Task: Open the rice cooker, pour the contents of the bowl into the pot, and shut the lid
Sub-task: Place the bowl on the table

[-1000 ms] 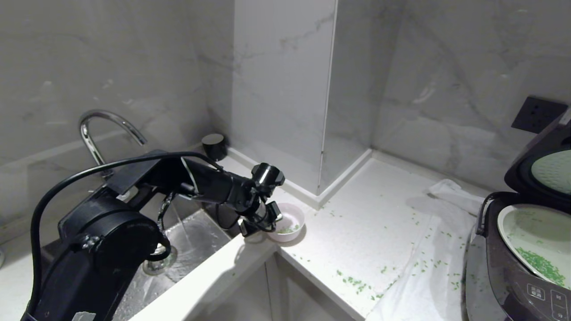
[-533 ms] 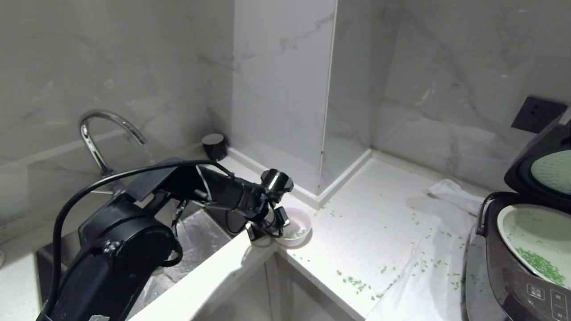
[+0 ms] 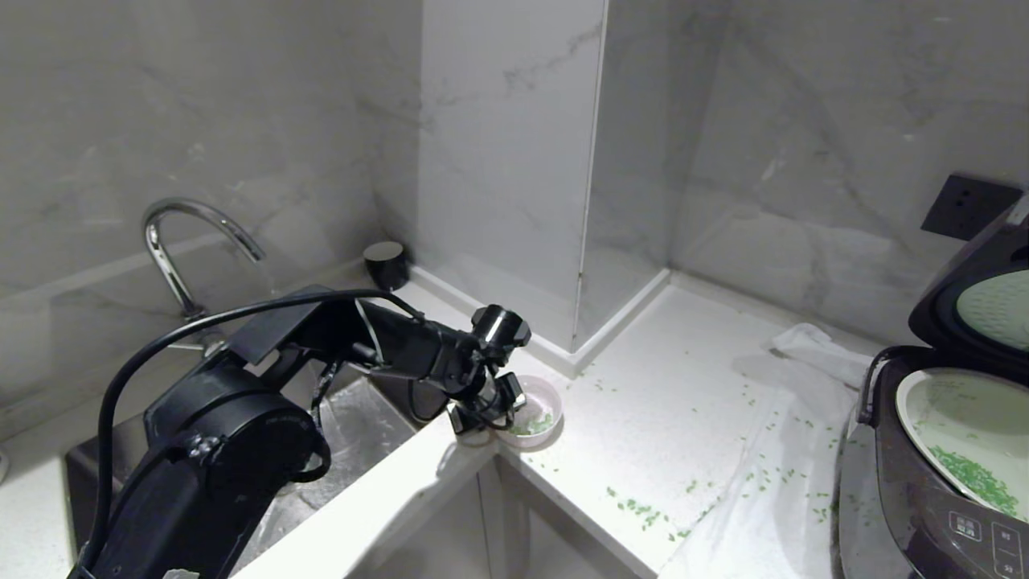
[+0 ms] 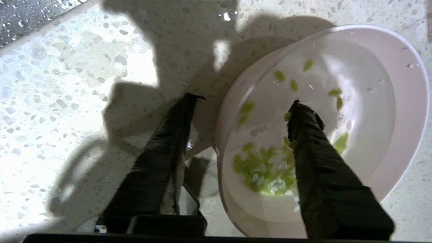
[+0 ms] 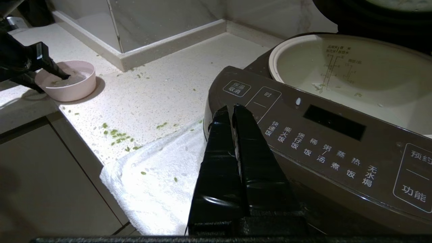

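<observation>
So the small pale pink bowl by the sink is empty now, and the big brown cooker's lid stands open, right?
Not quite. The small pale pink bowl is not empty: bright green chopped bits lie in it, as the left wrist view shows, with the left gripper open astride its rim. The big brown cooker's lid does stand open.

Left arm (image 3: pixel 241 418) reaching out from the near left, bent at the elbow, wrist tipped down toward the counter edge. Left gripper (image 4: pixel 241 101) pointing down, its two dark fingers (image 4: pixel 162 155) spread apart, one on each side of the rim of the pink bowl (image 4: pixel 405 111), one finger outside, one finger inside. No squeeze on the rim, gap showing on both sides. Right gripper (image 5: pixel 231 109) held up at the front of the rice cooker (image 5: pixel 337 141), fingers pressed flat together, nothing between them. Right arm itself out of sight in the head view.
</observation>
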`<state>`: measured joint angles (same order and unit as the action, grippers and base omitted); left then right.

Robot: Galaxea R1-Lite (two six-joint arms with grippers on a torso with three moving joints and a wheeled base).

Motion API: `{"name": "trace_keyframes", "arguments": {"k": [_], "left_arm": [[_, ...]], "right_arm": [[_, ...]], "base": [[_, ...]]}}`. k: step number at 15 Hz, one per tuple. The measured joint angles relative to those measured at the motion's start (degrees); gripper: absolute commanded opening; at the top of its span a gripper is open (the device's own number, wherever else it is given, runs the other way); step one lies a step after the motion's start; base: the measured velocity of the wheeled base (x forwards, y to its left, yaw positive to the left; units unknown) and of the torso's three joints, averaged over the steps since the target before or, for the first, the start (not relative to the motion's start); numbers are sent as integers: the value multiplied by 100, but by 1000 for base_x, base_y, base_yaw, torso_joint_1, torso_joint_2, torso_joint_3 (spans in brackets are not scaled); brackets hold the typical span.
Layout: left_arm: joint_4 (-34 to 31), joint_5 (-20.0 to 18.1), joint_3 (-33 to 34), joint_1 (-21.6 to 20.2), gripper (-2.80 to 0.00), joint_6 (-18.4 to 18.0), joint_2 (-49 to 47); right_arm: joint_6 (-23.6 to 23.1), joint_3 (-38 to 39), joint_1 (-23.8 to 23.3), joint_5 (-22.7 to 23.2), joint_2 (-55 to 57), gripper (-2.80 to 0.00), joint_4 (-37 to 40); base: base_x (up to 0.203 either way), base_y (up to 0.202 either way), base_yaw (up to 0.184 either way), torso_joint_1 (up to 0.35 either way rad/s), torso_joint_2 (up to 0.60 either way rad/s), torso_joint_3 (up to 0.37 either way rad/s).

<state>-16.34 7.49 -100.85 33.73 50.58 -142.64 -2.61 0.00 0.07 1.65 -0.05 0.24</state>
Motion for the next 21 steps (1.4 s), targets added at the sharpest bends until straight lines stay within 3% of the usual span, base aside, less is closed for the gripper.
{"name": "trace_keyframes", "arguments": {"k": [14,21], "left_arm": [[-591,-7,100,-283,0,29,573],[-616,-51,535,-398,0,18,1022]], "right_arm": [[0,0,-2,-2,0,-280,2],[0,0,-2,0,0,-280,0]], "base": [[0,0,0,0,0,0],[0,0,0,0,0,0]]}}
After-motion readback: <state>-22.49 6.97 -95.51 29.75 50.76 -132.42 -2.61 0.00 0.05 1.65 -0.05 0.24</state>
